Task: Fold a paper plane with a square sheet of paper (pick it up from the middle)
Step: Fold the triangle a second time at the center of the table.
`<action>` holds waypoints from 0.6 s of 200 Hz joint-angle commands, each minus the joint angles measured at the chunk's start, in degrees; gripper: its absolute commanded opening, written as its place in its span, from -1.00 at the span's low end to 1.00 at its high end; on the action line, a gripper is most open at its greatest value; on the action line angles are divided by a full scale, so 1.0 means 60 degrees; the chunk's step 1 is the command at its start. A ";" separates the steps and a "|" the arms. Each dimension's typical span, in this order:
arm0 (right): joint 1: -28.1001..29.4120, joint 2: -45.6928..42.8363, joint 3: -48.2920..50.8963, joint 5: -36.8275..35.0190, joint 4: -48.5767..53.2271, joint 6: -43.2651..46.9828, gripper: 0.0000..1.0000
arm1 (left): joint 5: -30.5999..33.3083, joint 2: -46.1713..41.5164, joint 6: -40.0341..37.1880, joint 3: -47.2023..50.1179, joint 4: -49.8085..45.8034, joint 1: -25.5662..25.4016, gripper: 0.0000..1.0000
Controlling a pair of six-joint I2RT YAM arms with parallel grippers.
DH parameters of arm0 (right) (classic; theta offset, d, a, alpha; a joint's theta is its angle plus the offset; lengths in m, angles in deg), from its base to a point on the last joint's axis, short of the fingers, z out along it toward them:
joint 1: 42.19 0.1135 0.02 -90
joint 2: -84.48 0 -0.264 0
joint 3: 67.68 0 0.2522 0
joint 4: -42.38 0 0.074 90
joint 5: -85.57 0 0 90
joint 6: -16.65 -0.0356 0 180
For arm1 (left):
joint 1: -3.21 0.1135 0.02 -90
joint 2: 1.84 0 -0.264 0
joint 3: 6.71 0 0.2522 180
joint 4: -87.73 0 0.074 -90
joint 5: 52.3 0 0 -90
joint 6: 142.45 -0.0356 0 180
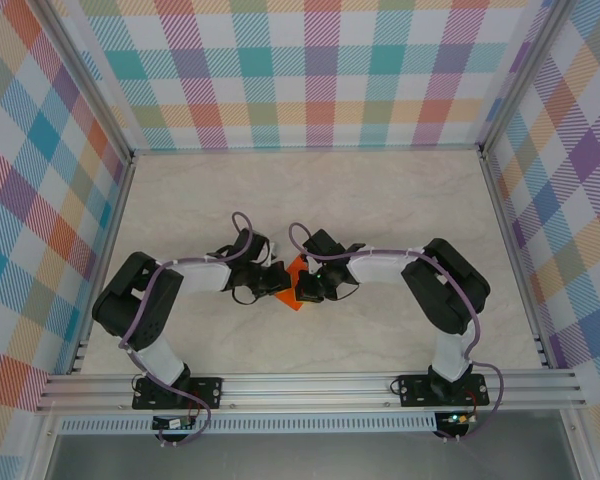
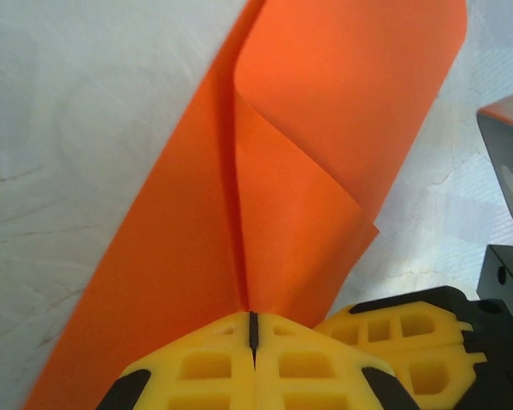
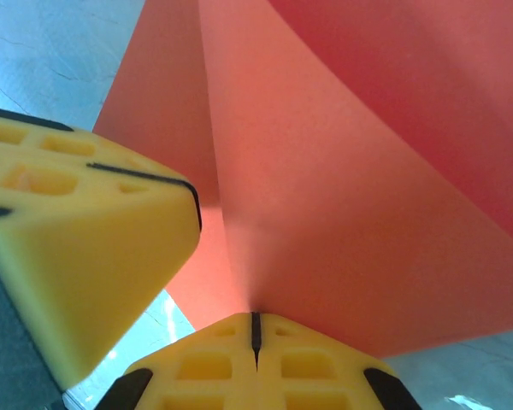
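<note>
Left gripper [image 2: 253, 331] pinched tight on the square sheet of paper [image 2: 325, 154], which extends straight ahead of its fingertips; right gripper [image 3: 255, 329] likewise clamped on that sheet, just beside the left; one creased flap visible; dart apparently unformed, though layers are partly hidden; further folds outstanding.

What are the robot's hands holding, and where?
The orange paper. The left gripper and the right gripper each pinch it at a raised crease, close together.

Paper [image 2: 325, 128] lies between left gripper [image 2: 252, 329] and right gripper [image 3: 256, 329].
</note>
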 commanded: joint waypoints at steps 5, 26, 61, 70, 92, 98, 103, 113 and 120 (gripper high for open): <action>0.0053 0.0228 0.0034 -0.0360 0.0778 0.0191 -0.92 | -0.0317 -0.0038 0.0197 -0.0006 0.0504 -0.0182 -1.00; 0.0044 0.0242 0.0034 -0.0363 0.0776 0.0193 -0.93 | -0.0374 0.0090 0.0227 -0.0033 0.0625 -0.0211 -1.00; 0.0053 0.0230 0.0049 -0.0366 0.0810 0.0185 -0.93 | -0.0385 0.0505 0.0249 -0.0085 0.0618 -0.0339 -1.00; 0.0049 0.0206 0.0049 -0.0362 0.0811 0.0193 -0.93 | -0.0276 0.0595 0.0202 -0.0073 0.0528 -0.0358 -1.00; 0.0051 0.0119 0.0078 -0.0289 0.0707 0.0262 -0.94 | 0.0075 0.0759 0.0115 -0.0070 0.0263 -0.0366 -1.00; 0.0053 0.0096 0.0092 -0.0239 0.0647 0.0294 -0.94 | 0.0131 0.0813 0.0124 -0.0061 0.0237 -0.0359 -1.00; 0.0053 0.0050 0.0093 -0.0199 0.0582 0.0307 -0.94 | 0.0176 0.0849 0.0125 -0.0061 0.0205 -0.0358 -1.00; 0.0051 -0.0018 0.0093 -0.0112 0.0471 0.0348 -0.94 | 0.0287 0.0926 0.0128 -0.0089 0.0117 -0.0358 -1.00; 0.0046 -0.0087 0.0093 -0.0042 0.0375 0.0348 -0.94 | 0.0322 0.0961 0.0121 -0.0078 0.0075 -0.0358 -1.00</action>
